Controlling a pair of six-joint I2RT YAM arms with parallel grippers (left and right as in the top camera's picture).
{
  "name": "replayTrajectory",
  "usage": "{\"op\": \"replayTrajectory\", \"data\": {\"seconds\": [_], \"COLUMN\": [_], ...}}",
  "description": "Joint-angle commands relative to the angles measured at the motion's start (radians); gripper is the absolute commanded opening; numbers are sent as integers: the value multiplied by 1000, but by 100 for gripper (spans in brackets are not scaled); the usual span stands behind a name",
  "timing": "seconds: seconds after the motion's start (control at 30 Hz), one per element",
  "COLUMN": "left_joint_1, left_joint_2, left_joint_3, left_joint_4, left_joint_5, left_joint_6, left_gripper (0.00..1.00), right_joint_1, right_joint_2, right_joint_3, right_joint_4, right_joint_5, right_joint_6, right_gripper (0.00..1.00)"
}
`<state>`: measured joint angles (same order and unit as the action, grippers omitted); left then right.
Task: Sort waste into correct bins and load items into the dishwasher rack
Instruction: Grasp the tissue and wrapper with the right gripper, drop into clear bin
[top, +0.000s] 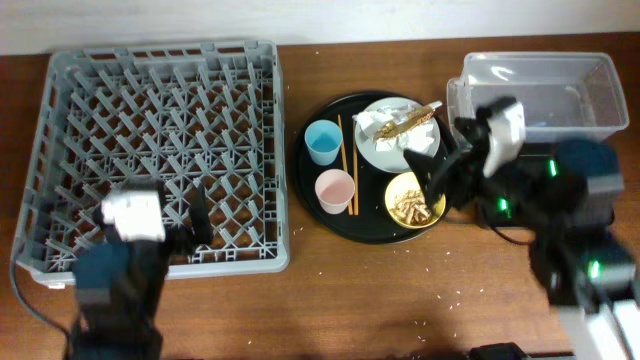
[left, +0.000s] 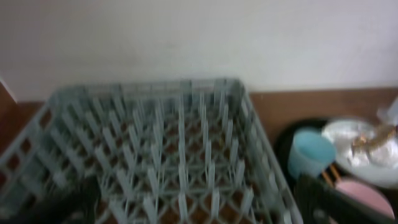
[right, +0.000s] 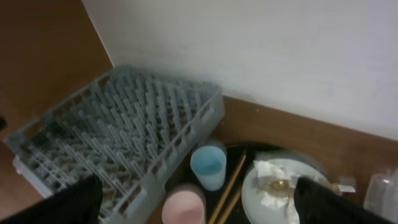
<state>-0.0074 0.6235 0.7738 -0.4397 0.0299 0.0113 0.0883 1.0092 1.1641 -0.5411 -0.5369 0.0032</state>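
The grey dishwasher rack (top: 160, 150) fills the left of the table. A round black tray (top: 375, 225) holds a white plate (top: 385, 152) with crumpled napkins and a brown wrapper (top: 405, 122), a yellow bowl (top: 415, 198) with tan food scraps, a light-blue cup (top: 323, 141), a pink cup (top: 335, 190) and wooden chopsticks (top: 347, 160). The clear tub (top: 545, 90) stands at the back right. The shallow black tray is partly visible. My left gripper (top: 195, 225) is open over the rack's front. My right gripper (top: 432, 175) is open above the bowl and plate.
The left wrist view shows the rack (left: 161, 143) between my open fingers and the blue cup (left: 310, 152) at the right. The right wrist view shows the blue cup (right: 208, 167), pink cup (right: 183, 208) and chopsticks (right: 231, 183) between my fingers (right: 199, 202). A wall lies behind.
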Motion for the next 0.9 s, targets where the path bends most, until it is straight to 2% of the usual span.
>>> {"op": "replayTrajectory", "data": {"seconds": [0.0,0.07,0.1,0.27,0.3,0.33,0.37,0.43,0.53,0.73,0.83,0.87], "left_joint_1": [-5,-5,-5,-5,-5,-5,-5,-5,-5,-5,-5,-5], "left_joint_2": [246,414,477,596,608,619,632,645,654,653,653,653], "left_joint_3": [226,391,448,486,486,486,486,486,486,486,486,486], "left_joint_4": [-136,-274,-316,-310,-312,-314,-314,-314,-314,-314,-314,-314], "left_joint_5": [1,1,1,1,1,1,1,1,1,1,1,1], "left_joint_6": [5,5,5,5,5,5,5,5,5,5,5,5], "left_gripper": [99,99,99,99,99,99,99,99,99,99,99,99], "right_joint_1": [6,6,6,6,6,6,14,39,111,142,140,140], "right_joint_2": [208,380,439,649,685,730,784,854,952,1139,1190,1205], "right_joint_3": [226,382,417,423,423,423,423,423,423,423,423,423], "right_joint_4": [-188,-314,-311,-159,-142,-123,-117,-117,-108,-29,1,7], "right_joint_5": [72,109,84,52,64,117,246,435,679,748,755,755], "right_joint_6": [5,5,5,47,103,224,405,598,789,896,896,896], "right_gripper": [98,99,99,99,99,99,99,92,90,90,90,71]}}
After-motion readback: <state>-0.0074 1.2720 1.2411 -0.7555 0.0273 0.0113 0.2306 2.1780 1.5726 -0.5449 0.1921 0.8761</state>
